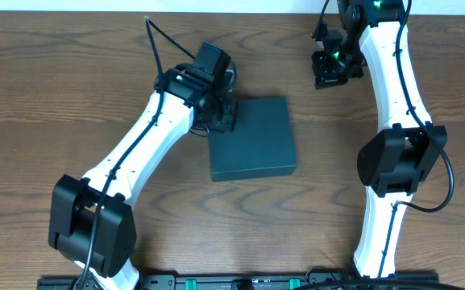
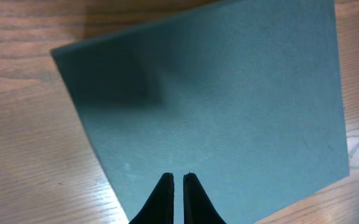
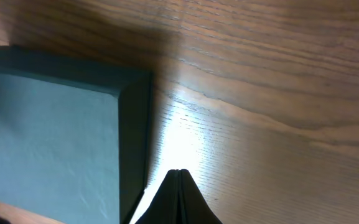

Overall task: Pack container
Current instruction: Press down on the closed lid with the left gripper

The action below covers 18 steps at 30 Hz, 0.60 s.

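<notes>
At mid-tabletop (image 1: 55, 97) the container (image 1: 252, 141) lies flat, lid shut. The left hand (image 1: 220, 113), slightly open and empty, hangs at its far-left corner, nearer than the clenched right hand (image 1: 329, 68).

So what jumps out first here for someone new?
The dark teal container, closed, lies flat in the middle of the wooden table. The left jaws, slightly open, are over its far-left corner. The right jaws, shut, are apart from it over bare wood at the far right.
</notes>
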### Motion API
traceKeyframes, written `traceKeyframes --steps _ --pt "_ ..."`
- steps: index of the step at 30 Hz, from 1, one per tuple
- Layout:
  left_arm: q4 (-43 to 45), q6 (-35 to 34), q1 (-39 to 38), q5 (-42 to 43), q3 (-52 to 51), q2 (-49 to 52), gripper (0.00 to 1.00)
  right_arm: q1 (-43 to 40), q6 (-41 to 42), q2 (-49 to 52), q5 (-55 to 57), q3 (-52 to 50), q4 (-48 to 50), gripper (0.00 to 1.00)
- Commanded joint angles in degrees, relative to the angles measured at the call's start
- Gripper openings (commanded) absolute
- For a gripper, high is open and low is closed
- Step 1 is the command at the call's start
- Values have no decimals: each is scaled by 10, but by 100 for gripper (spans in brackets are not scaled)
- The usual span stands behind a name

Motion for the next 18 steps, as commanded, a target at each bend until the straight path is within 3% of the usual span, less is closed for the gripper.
traceKeyframes --steps 1,18 --pt "-1 -17 -15 -13 6 16 6 6 1 -7 7 11 1 1" --pt "0 -17 -51 -6 6 130 6 6 0 -7 16 11 -5 1"
